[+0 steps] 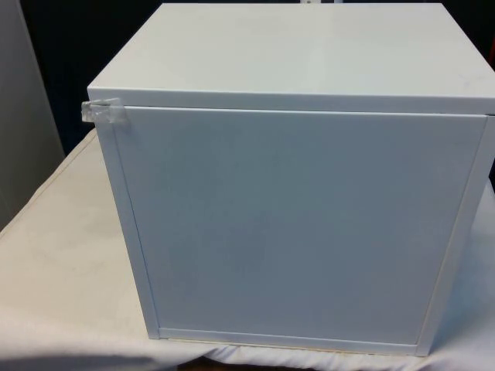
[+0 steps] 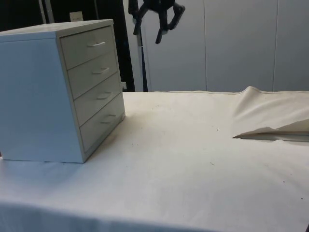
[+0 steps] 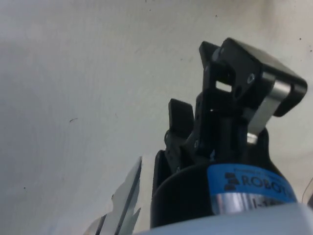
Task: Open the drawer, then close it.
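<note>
tool (image 2: pixel 161 25) hanging high above the desk, fingers spread apart and gripping nothing.

chest of drawers (image 2: pixel 58 87) is sitting at one end of the desk (image 2: pixel 193 159), its four drawer fronts all lying flush and shut, the top drawer (image 2: pixel 88 46) nearest the tool's height but well apart from it. in the side view a broad stretch of bare white cloth is lying open between the chest's front edge and a raised fold of cloth (image 2: pixel 270 116) at the far side. in the front view the chest's plain back panel (image 1: pixel 294 224) is facing the camera, with a bit of clear tape (image 1: pixel 100 112) sticking at its upper corner on the front view's left.
</note>
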